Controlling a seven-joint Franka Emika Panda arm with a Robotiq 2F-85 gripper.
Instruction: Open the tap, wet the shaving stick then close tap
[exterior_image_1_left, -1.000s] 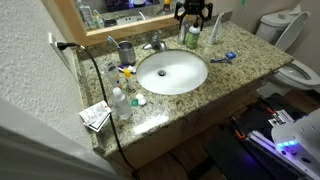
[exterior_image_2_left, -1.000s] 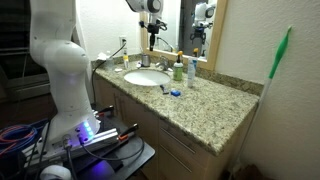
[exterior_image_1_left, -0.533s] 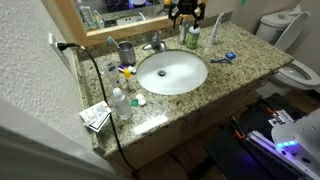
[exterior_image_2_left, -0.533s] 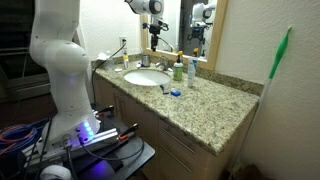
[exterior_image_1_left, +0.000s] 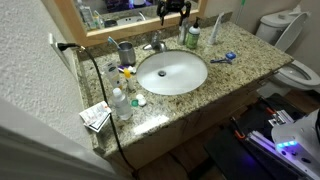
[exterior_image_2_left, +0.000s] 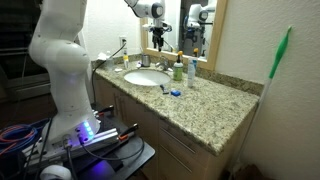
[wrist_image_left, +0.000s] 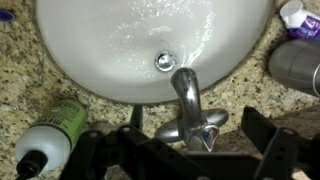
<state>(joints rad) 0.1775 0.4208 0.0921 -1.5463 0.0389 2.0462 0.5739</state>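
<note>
The tap (exterior_image_1_left: 155, 44) is a small chrome faucet behind the white sink (exterior_image_1_left: 172, 72). My gripper (exterior_image_1_left: 172, 12) hangs open above and slightly to one side of it, close to the mirror, and also shows in an exterior view (exterior_image_2_left: 157, 34). In the wrist view the tap (wrist_image_left: 190, 105) lies between the spread fingers of the gripper (wrist_image_left: 197, 140), which touch nothing. The shaving stick (exterior_image_1_left: 224, 57), with its blue head, lies on the granite counter beside the basin, and it shows in an exterior view (exterior_image_2_left: 175, 92).
A green-and-white bottle (exterior_image_1_left: 192, 37) stands next to the tap and appears in the wrist view (wrist_image_left: 55, 125). On the tap's other side is a grey metal cup (exterior_image_1_left: 126, 51). Small bottles and clutter (exterior_image_1_left: 120, 98) crowd the counter end. A toilet (exterior_image_1_left: 290, 45) stands beyond the vanity.
The gripper has moved sideways along the mirror from above the green bottle towards the tap, staying open. Nothing on the counter has moved.
</note>
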